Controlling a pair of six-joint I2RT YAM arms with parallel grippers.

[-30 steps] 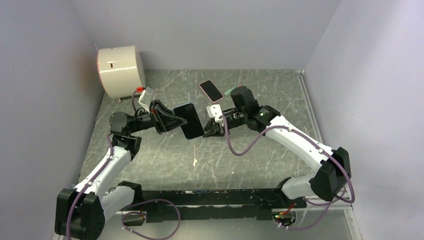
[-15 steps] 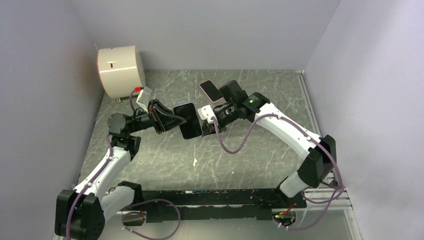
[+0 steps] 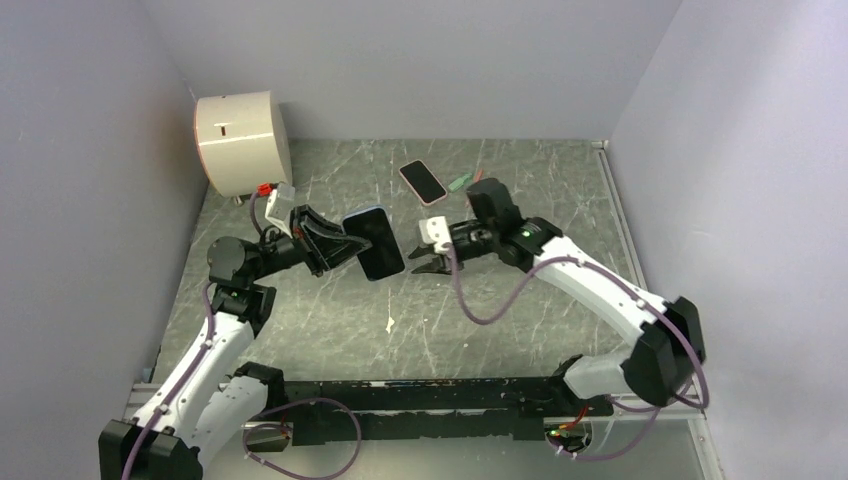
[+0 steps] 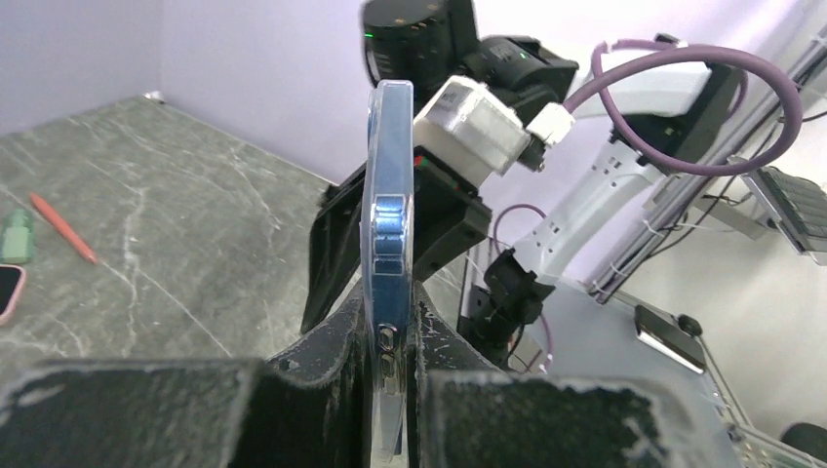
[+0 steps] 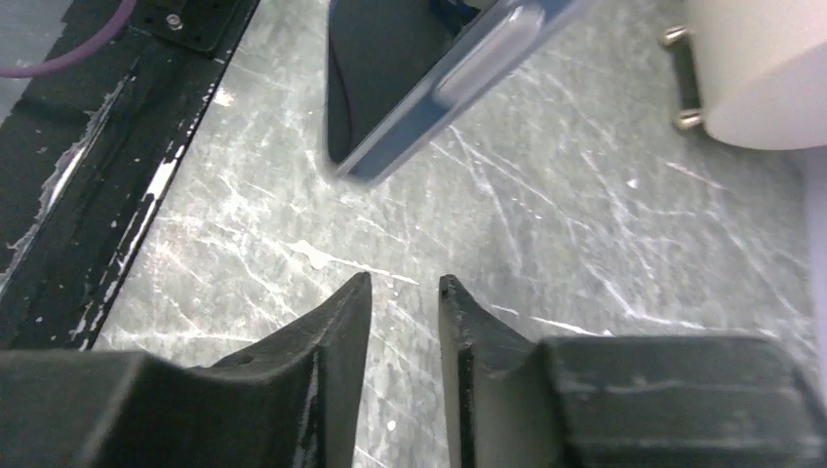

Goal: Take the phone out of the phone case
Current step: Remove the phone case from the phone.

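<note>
A dark-screened phone in its bluish clear phone case [image 3: 375, 243] hangs above the table's middle, tilted. My left gripper [image 3: 335, 245] is shut on its left end. In the left wrist view the phone case [image 4: 387, 214] stands edge-on and upright between my fingers, with my left gripper [image 4: 390, 322] clamped on both faces. My right gripper [image 3: 413, 262] sits just right of the phone, apart from it, jaws slightly open and empty. The right wrist view shows my right gripper [image 5: 405, 285] over bare table, with the phone's lower corner [image 5: 439, 93] above and ahead of the tips.
A white cylinder [image 3: 240, 140] stands at the back left. A pink phone [image 3: 422, 181] lies flat behind my right arm, with a green piece and a red pen [image 3: 462, 181] beside it. A black rail [image 3: 420, 400] runs along the near edge.
My right gripper reached in against the phone's right edge, then drew back to the right and opened a little. The left arm shifted slightly left, still holding the phone.
</note>
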